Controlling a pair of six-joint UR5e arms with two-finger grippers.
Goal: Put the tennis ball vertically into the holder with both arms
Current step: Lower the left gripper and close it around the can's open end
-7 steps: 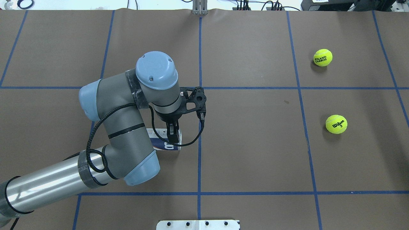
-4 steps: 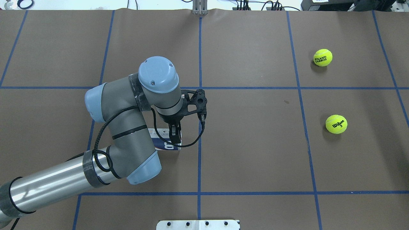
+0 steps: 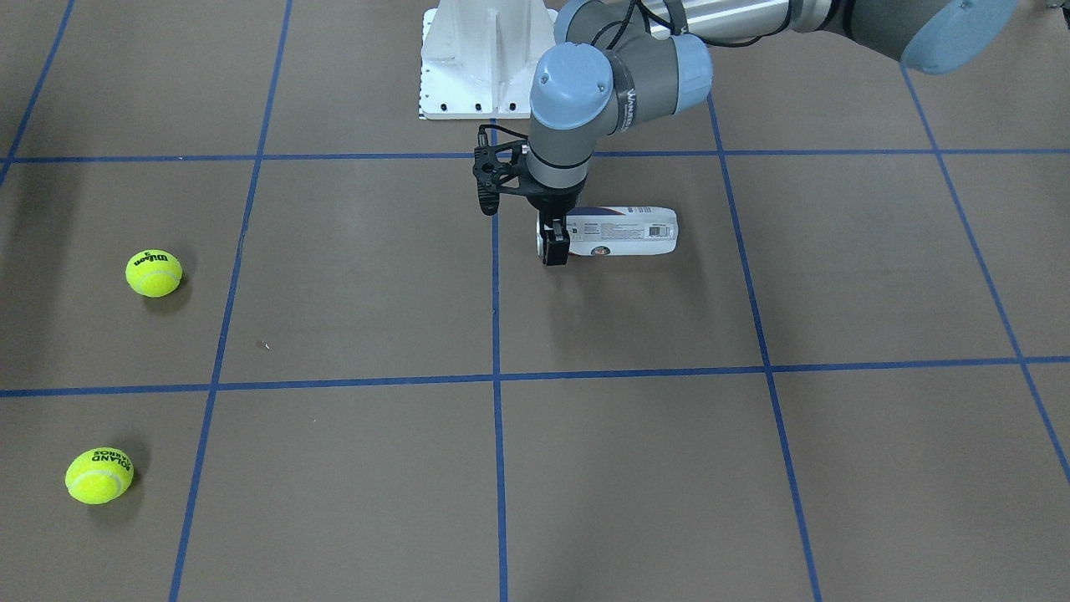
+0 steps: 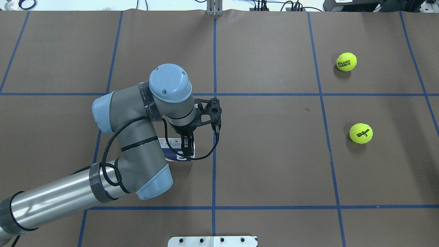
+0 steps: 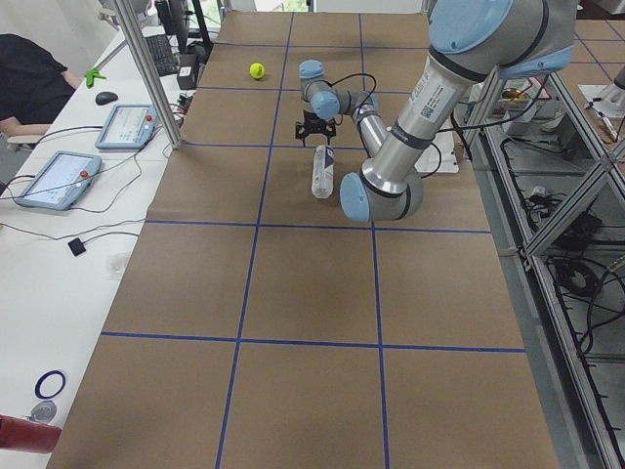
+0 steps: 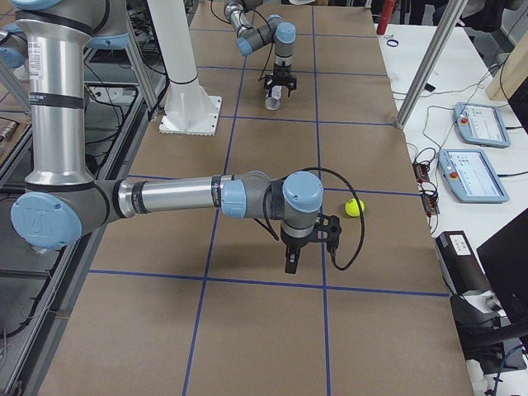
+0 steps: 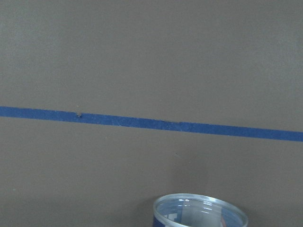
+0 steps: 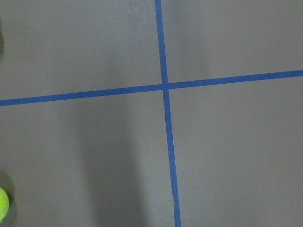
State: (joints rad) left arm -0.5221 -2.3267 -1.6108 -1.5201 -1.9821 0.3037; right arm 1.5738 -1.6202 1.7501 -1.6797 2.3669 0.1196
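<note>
My black two-finger left pincer (image 3: 553,249) is hanging at the open end of the clear plastic cylindrical holder (image 3: 623,232), which is lying sideways on the brown table (image 3: 334,293) (clamped or not: I cannot tell). My right pincer (image 6: 290,262) is hovering well apart, its state likewise untellable.

robot lab: blue-taped grid table (image 4: 274,154), teach pendants (image 6: 472,175), aluminium frame posts (image 5: 148,73)
</note>
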